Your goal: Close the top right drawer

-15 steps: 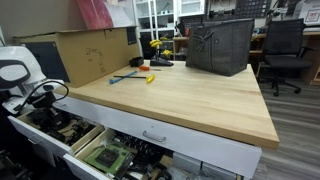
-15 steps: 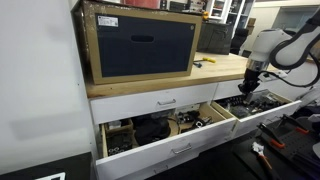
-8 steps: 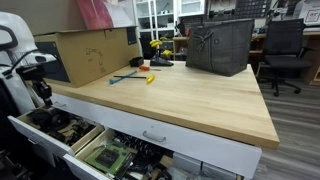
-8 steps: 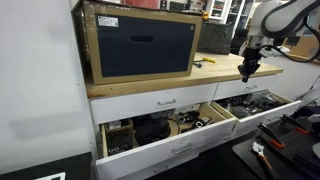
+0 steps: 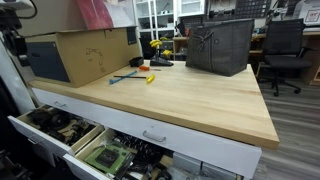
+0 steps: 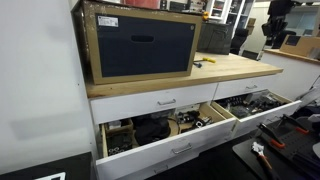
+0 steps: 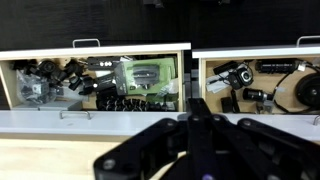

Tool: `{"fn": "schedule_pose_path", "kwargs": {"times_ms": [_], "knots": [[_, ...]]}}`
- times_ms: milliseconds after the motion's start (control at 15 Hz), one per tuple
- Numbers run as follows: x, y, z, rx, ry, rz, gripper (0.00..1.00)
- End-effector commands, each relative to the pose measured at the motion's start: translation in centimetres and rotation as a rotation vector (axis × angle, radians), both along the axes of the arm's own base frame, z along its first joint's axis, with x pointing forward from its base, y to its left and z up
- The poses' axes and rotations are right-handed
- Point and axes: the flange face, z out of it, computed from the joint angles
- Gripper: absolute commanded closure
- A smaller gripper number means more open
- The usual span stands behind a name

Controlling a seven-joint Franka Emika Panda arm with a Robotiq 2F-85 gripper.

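Pale wood table (image 5: 200, 100) in a workshop-type rm, grey floor (image 5: 295, 130) at lower right. On top: cardboard box (image 5: 90, 52) w/ dark front panel at upper left, dark basket (image 5: 220, 45) at upper centre-right, blue and yellow hand tools (image 5: 135, 76) betw. them, nearer the box. Black office chair (image 5: 285, 50) at far right, beyond the table end. Shelving and clutter along the back, too small to sort.

Lower centre of frame: the top right drawer (image 5: 195, 147), white front w/ small silver handle (image 5: 153, 136), tucked under the table's front edge, looks pushed in. Below and left of it, two lower drawers standing out: dark-clutter drawer (image 5: 50, 122) at left edge, green-item drawer (image 5: 110, 158) at bottom, partly beneath the white front.

Bottom centre of wrist view: the pincer (image 7: 192, 122), blurred, both halves seeming to meet at a centre seam, so together. In an exterior view up in the upper left corner (image 5: 14, 42), above table height and well apart from the drawer front. Wrist view also: both lower drawers across upper half, white strip of top-row fronts (image 7: 150, 122) mid-frame, table wood at bottom left.

Edges: front edge of top running from left mid-frame down to lower right; lower drawers jutting past it at lower left. Bare wood over centre and right of top. Floor beside the table corner at lower right.
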Motion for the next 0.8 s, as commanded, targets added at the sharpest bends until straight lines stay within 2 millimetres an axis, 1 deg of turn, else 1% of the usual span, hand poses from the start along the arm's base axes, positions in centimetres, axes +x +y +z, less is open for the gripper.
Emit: {"fn": "schedule_pose_path", "kwargs": {"times_ms": [0, 133, 200, 267, 333, 400, 533, 600, 733], "knots": [[-0.3, -1.6, 3.7, -0.001, 0.009, 0.014, 1.0], [-0.7, -2.0, 4.7, 0.003, -0.002, 0.007, 1.0], [-1.4, -3.6, 6.0, -0.005, -0.006, -0.011, 0.74], [-2.1, -4.7, 6.9, -0.014, -0.005, -0.014, 0.73], [-2.7, -5.5, 7.2, -0.02, 0.0, -0.011, 0.66], [-1.3, -4.0, 5.5, -0.014, -0.008, -0.026, 0.85], [-2.2, -5.4, 6.6, -0.012, -0.013, -0.029, 0.69], [-2.4, -5.6, 6.8, -0.009, -0.016, -0.028, 0.66], [-2.5, -5.5, 7.0, -0.011, -0.018, -0.025, 0.66]]}}
